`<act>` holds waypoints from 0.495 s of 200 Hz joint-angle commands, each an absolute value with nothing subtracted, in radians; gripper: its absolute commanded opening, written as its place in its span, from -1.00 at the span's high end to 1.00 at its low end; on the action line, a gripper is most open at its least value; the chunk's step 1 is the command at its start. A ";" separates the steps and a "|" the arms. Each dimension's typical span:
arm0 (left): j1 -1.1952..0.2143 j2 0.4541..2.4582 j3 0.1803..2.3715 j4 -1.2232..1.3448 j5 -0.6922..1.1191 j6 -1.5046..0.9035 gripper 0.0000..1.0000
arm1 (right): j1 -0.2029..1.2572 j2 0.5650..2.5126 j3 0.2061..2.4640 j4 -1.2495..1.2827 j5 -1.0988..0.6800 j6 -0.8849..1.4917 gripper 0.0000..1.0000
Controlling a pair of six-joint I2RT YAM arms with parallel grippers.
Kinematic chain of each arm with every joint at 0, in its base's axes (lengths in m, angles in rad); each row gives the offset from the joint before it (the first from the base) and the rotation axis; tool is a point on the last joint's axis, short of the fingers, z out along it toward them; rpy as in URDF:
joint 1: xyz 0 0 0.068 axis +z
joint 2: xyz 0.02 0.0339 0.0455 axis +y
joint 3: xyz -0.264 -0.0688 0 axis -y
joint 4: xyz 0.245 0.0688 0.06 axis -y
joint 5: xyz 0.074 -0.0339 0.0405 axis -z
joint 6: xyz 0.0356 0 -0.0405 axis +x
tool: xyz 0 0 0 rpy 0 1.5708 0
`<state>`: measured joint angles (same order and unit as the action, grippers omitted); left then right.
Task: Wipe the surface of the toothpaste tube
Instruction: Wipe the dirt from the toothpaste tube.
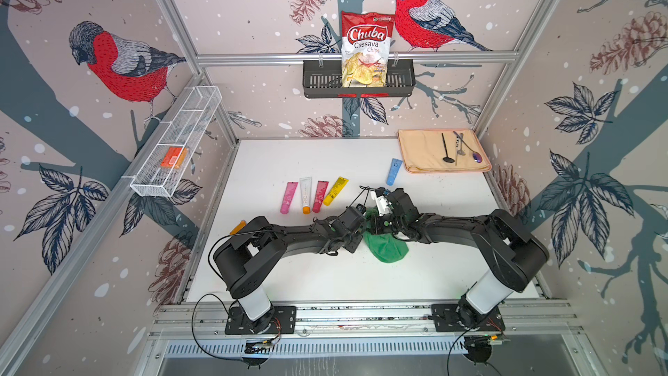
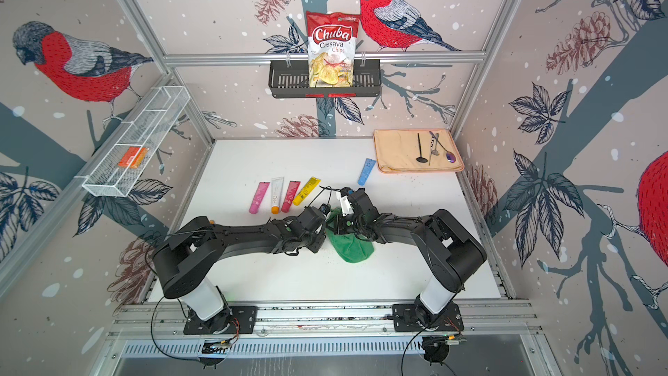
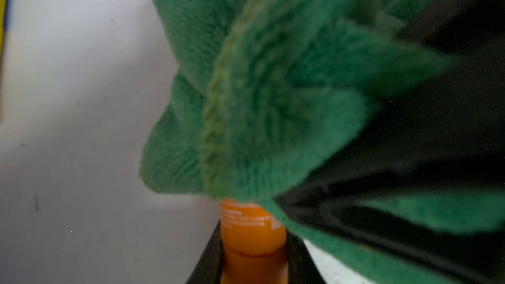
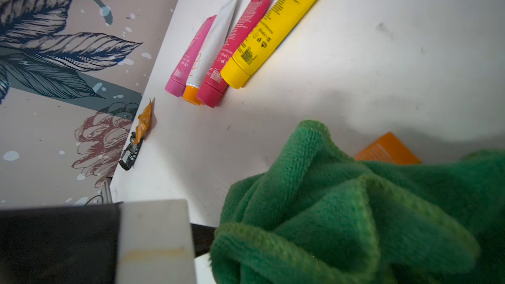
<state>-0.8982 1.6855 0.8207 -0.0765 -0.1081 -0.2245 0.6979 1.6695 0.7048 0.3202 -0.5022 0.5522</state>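
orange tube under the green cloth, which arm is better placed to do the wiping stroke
Right. The right gripper is shut on the green microfibre cloth, which drapes over the orange plastic tube. The left gripper clamps that tube's cap end, so it should steady it.

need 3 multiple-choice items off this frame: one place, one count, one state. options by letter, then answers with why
1. Where is the chips bag? A. in the black basket on the back wall; B. on the beige cloth; C. in the wire basket.
2. How many tubes lie side by side in the row? A. two; B. four; C. six.
3. The left hand is: A. closed on an orange tube; B. open, empty; C. closed on a blue tube.
A: both top views show it standing in that basket. B: pink, white, red, yellow. A: the left wrist view shows the tube between the fingers.
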 commanded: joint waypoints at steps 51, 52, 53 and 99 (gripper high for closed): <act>-0.899 1.657 0.796 -0.053 -0.050 -0.197 0.65 | 0.593 1.766 0.776 0.183 -0.237 0.484 0.94; -0.899 1.657 0.795 -0.053 -0.050 -0.197 0.65 | 0.591 1.766 0.777 0.178 -0.232 0.482 0.94; -0.899 1.657 0.796 -0.053 -0.050 -0.197 0.65 | 0.589 1.766 0.778 0.173 -0.226 0.481 0.94; -0.898 1.655 0.795 -0.053 -0.053 -0.197 0.66 | 0.538 1.770 0.812 0.109 -0.130 0.447 0.93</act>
<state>-0.8970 1.6611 0.7975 -0.0521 -0.1085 -0.2104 0.5476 1.7676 0.8082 0.2058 -0.3397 0.4908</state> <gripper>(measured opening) 0.290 0.132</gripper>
